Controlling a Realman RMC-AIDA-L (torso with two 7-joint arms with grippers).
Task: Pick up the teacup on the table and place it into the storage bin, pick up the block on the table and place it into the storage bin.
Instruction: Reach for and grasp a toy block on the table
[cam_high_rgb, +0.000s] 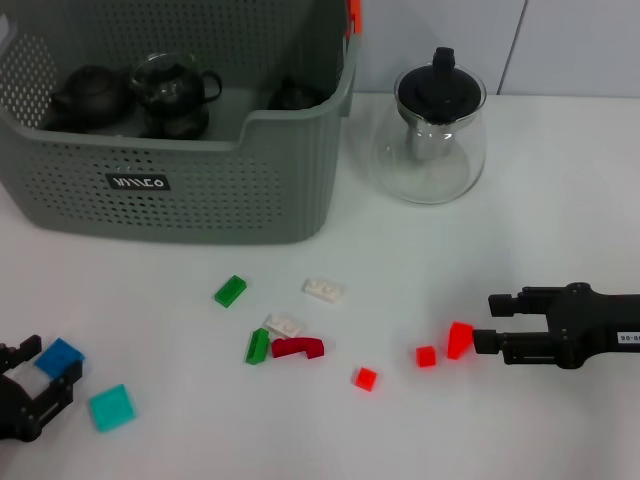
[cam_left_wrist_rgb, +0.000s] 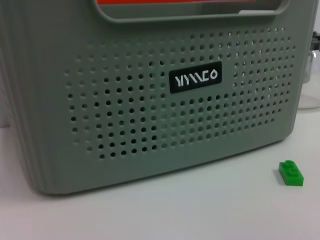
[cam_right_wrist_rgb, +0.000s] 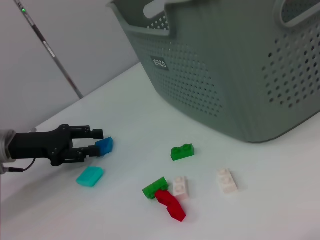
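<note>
The grey-green storage bin (cam_high_rgb: 200, 190) stands at the back left, and its label wall fills the left wrist view (cam_left_wrist_rgb: 150, 100). No teacup shows on the table; dark tea ware (cam_high_rgb: 90, 95) sits inside the bin. Several blocks lie in front of it. My left gripper (cam_high_rgb: 52, 362) rests low at the near left, open, with a blue block (cam_high_rgb: 58, 355) between its fingertips; the right wrist view shows this too (cam_right_wrist_rgb: 97, 141). On the right, my right gripper (cam_high_rgb: 485, 322) is open just beside a red block (cam_high_rgb: 460, 340).
A clear glass teapot (cam_high_rgb: 430, 140) with a black lid stands right of the bin. Loose on the table are a teal block (cam_high_rgb: 110, 407), green blocks (cam_high_rgb: 230, 291), white blocks (cam_high_rgb: 323, 290), a dark red piece (cam_high_rgb: 298, 347) and small red blocks (cam_high_rgb: 365, 378).
</note>
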